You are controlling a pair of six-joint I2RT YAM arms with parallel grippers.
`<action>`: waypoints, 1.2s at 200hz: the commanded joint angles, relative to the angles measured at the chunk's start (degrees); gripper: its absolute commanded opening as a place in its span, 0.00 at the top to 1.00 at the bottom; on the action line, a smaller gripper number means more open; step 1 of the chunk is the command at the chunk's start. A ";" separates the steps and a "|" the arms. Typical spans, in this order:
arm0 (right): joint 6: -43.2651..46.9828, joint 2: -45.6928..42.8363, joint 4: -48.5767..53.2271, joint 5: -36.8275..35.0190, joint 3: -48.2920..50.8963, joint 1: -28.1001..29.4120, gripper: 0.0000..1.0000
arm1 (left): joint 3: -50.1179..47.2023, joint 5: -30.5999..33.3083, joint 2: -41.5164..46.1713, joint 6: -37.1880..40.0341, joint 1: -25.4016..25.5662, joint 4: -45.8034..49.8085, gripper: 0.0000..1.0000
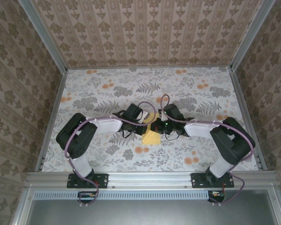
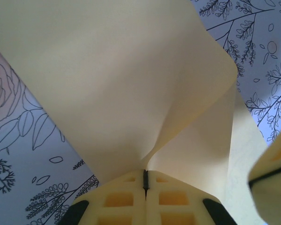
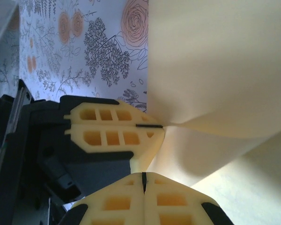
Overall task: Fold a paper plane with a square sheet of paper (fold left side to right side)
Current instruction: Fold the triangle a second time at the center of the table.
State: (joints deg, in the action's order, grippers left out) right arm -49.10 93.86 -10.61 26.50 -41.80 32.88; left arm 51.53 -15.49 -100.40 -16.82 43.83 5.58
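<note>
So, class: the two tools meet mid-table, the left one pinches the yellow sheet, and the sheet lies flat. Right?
Not quite: the sheet isn't flat. The left wrist view shows it lifted and curling up from the pinch. The rest stands: the left tool and right tool meet mid-table, and the left one pinches it.

A floral-print table (image 1: 107, 93) carries the yellow square sheet of paper (image 1: 152, 137).

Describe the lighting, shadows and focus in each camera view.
Top external: even soft light, all sharp, the square sheet of paper small and partly covered. Left wrist: paper washed out pale, soft shadow in its fold, left fingers slightly blurred. Right wrist: paper bright at top, shadowed below; tablecloth print crisp.
</note>
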 commanded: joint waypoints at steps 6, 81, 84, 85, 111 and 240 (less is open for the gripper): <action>-1.06 2.38 -1.63 1.71 -2.33 0.07 1.00 | 1.03 -0.20 -1.37 1.46 0.03 1.39 1.00; 0.73 5.56 1.34 0.97 -3.73 0.25 1.00 | 1.29 -0.07 -1.40 1.53 0.20 1.45 1.00; 0.80 5.59 1.51 0.86 -3.75 0.25 1.00 | 1.25 -0.07 -1.38 1.53 0.15 1.52 1.00; 0.83 5.61 1.58 0.85 -3.74 0.25 1.00 | 1.23 -0.03 -1.38 1.53 0.18 1.53 1.00; 1.53 5.94 3.07 0.15 -3.81 0.25 1.00 | 1.44 0.28 -1.38 1.53 0.12 1.62 1.00; 3.42 6.34 8.31 -2.75 -3.42 0.31 1.00 | 2.21 0.53 -1.71 1.50 0.19 2.13 1.00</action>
State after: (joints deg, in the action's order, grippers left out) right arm -46.63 99.13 -5.48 25.50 -44.31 32.88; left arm 52.34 -15.42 -100.86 -16.64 43.83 6.02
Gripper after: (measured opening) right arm 0.051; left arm 0.047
